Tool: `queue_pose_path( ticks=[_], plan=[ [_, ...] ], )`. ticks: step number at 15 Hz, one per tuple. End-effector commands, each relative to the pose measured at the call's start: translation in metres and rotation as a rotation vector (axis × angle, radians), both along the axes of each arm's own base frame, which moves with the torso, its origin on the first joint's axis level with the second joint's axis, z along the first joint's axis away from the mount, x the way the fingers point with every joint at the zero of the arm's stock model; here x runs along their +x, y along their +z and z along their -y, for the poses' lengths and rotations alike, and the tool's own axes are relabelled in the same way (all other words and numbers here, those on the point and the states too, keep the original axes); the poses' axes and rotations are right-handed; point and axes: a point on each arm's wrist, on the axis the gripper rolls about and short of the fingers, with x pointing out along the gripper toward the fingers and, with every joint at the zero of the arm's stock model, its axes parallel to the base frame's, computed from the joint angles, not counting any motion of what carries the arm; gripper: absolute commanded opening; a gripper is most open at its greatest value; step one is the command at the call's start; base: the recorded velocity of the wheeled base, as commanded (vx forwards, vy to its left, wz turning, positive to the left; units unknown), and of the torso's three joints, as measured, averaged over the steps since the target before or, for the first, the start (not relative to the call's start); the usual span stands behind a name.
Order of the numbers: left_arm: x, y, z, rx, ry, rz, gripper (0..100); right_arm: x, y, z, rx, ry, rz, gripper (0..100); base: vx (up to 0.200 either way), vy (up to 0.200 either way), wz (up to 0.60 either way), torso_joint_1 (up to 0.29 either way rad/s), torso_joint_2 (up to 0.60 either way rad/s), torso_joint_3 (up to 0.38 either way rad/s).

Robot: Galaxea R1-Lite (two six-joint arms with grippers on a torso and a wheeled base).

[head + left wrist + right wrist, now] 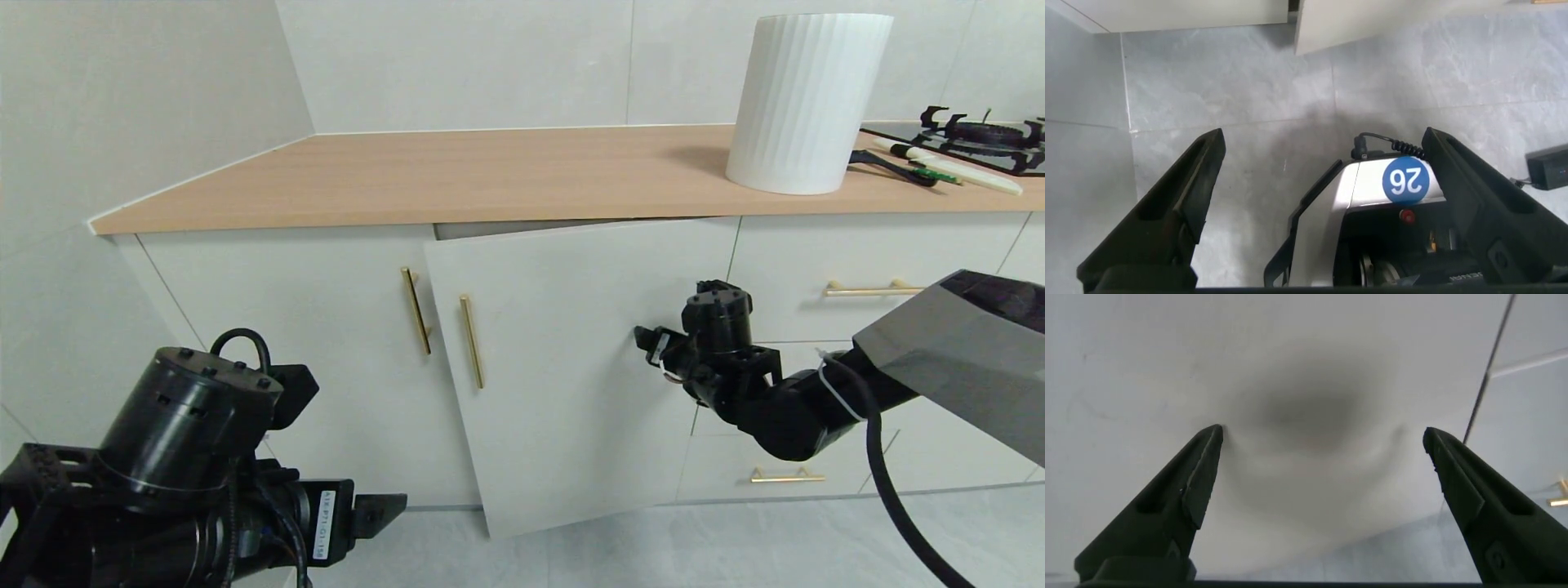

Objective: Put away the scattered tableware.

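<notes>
The job is nearly done, as far as can be judged. Some utensils (939,167) lie loose on the desk (457,175) at the upper right of the frame, just right of the tall white container (804,102) and in front of the stove (984,135). Neither arm holds one.

There is a black-handled piece, a long white one and something green between them, too small to name. They lie flat and nearly side by side. Their long axes run from upper left to lower right in the frame, roughly along the desk edge, with one end close to the container.

At the centre, the cabinet door (571,367) hangs partly open. The right gripper (657,347) is close against its face, fingers (1200,469) spread and empty; actual contact cannot be made out. The left gripper (1324,135) hangs at the lower left above the floor (1290,98), fingers likewise released with nothing between them.

One thing remains: pushing the cabinet door shut.
</notes>
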Motion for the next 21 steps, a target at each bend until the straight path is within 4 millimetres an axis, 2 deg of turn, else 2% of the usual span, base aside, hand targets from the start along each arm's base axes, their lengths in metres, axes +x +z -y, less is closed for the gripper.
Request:
queue_pose_path(
  ticks=[1,9,13,16,17,19,21],
  plan=[
    [0.0,0.0,0.0,0.001,0.001,-0.001,100,0.007,-0.008,-0.003,-0.014,-0.037,0.012,100,0.0,0.0,0.0,0.0,0.0,0.0],
    [0.0,-0.001,0.0,0.002,0.001,-0.002,100,0.025,-0.014,-0.003,-0.033,-0.152,0.052,100,0.0,0.0,0.0,0.0,0.0,0.0],
    [0.0,-0.001,0.0,0.002,0.001,-0.002,100,0.024,-0.009,-0.003,-0.03,-0.159,0.061,100,0.0,0.0,0.0,0.0,0.0,0.0],
    [0.0,0.0,0.0,0.001,0.001,-0.001,100,0.001,0.006,0.004,-0.019,-0.083,0.036,100,0.0,0.0,0.0,0.0,0.0,0.0],
    [0.0,0.0,0.0,0.0,0.001,0.0,100,-0.046,0.023,0.018,0.022,0.15,-0.035,100,0.0,0.0,0.0,0.0,0.0,0.0],
    [-0.001,0.001,0.0,-0.003,0.001,0.006,100,-0.081,0.04,0.033,0.047,0.382,-0.06,100,0.0,0.0,0.0,0.0,0.0,0.0],
    [-0.002,0.003,-0.001,-0.008,0.002,0.015,100,-0.085,0.047,0.041,-0.033,0.358,-0.028,100,0.0,0.0,0.0,0.0,0.0,0.0]
  ],
)
